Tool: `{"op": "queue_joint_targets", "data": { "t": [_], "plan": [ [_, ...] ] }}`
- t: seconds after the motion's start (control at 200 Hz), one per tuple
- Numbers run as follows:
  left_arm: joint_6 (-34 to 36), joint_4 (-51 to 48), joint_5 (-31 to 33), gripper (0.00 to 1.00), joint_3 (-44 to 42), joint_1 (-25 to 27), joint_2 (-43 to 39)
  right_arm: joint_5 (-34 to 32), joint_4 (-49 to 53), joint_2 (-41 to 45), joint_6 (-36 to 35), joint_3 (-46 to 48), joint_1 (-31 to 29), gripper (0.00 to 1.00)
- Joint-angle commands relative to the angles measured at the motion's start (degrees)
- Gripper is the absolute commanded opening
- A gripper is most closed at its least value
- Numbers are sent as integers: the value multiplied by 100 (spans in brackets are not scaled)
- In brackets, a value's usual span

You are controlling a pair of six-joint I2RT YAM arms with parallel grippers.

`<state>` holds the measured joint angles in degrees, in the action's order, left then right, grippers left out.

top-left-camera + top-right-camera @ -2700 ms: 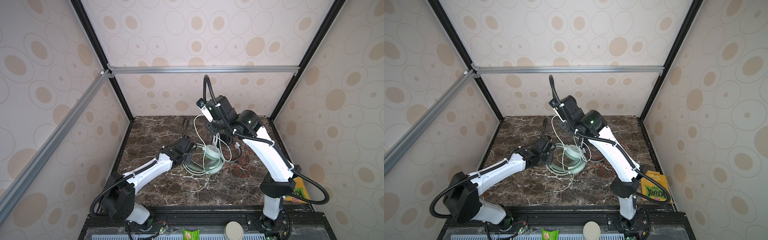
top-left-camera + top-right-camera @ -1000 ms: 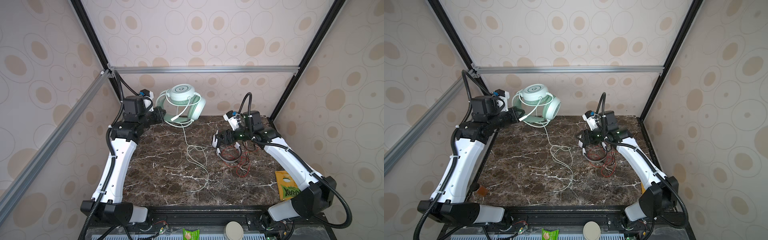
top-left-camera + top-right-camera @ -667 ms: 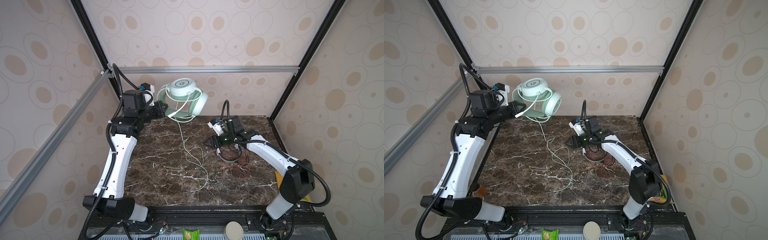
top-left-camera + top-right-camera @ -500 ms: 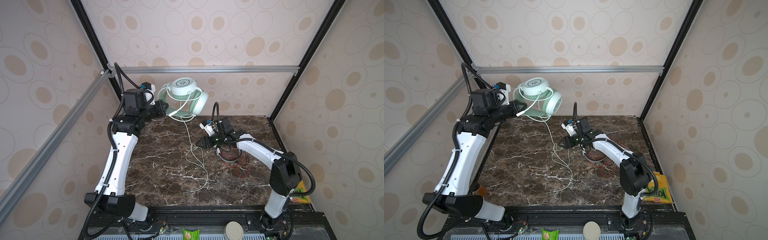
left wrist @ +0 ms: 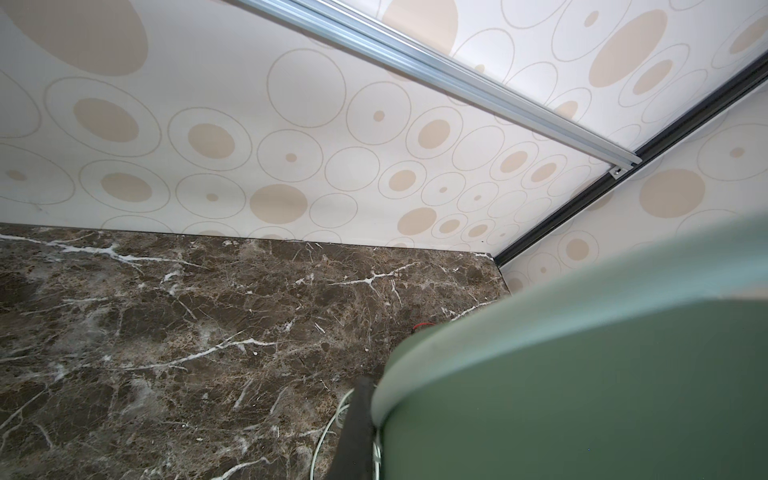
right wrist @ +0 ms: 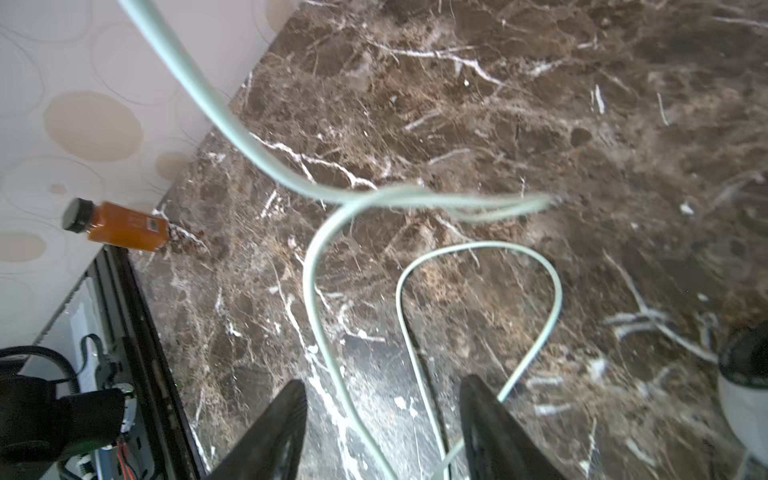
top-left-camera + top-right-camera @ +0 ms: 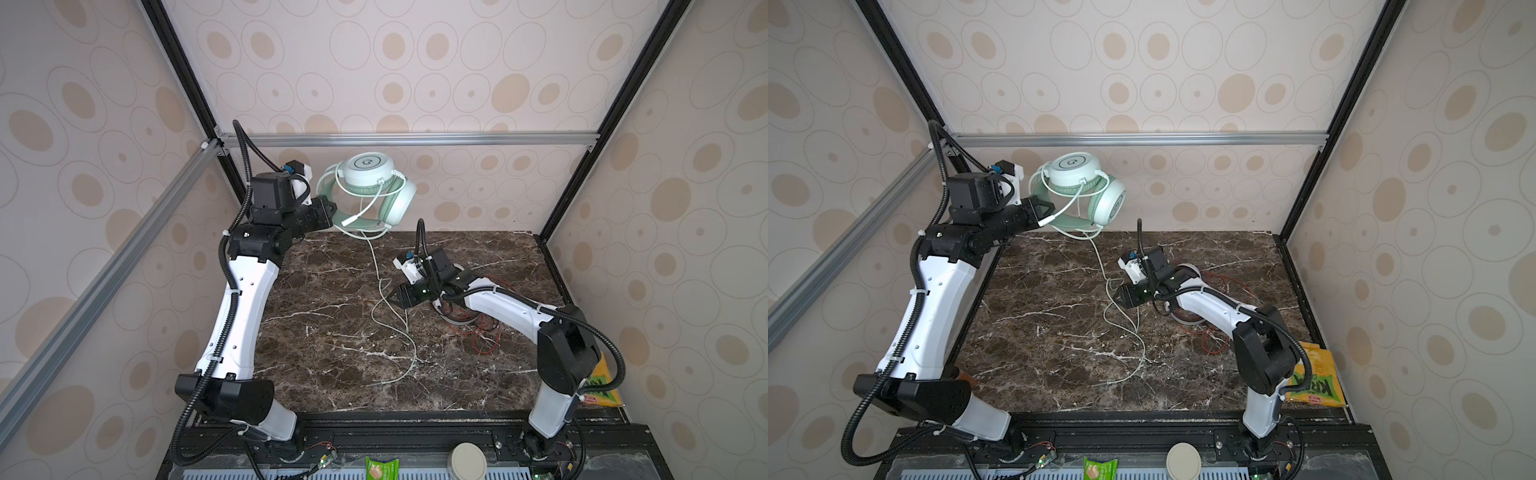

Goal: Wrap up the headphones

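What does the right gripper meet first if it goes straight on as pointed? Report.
Probably the pale green cable: its strands run between the open jaws of the right gripper and loop just ahead. Depth is unclear; beyond lies marble tabletop.

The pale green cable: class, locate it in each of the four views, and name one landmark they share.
Top view: the pale green cable hangs from the raised mint-green headset, centre, down onto the table.
Top view: same, slightly left of centre.
Left wrist: thin strand beside the close-up headset.
Right wrist: large loops running into the open right gripper.
Shared landmark: the brown marble table.
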<state>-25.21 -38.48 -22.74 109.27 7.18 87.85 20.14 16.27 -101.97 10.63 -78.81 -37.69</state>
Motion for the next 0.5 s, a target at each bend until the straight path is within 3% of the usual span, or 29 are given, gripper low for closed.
{"op": "queue_joint_targets", "data": {
  "t": [0.0,0.27,0.3,0.41,0.455,0.495],
  "plan": [
    [3,249,-78,0,418,11,42,-499,-162,282,-199,216,-342,61],
    [15,135,-44,0,649,11,135,-898,152,-350,-307,-193,-424,56],
    [12,128,-33,0,665,11,129,-972,283,-423,-355,-313,-415,50],
    [51,58,34,0,682,11,113,-1283,602,-422,-597,-431,-406,9],
    [88,19,72,0,679,4,101,-1433,543,-216,-661,-247,-355,0],
    [118,-23,118,0,670,4,77,-1405,456,15,-712,-57,-243,0]
  ]
}}
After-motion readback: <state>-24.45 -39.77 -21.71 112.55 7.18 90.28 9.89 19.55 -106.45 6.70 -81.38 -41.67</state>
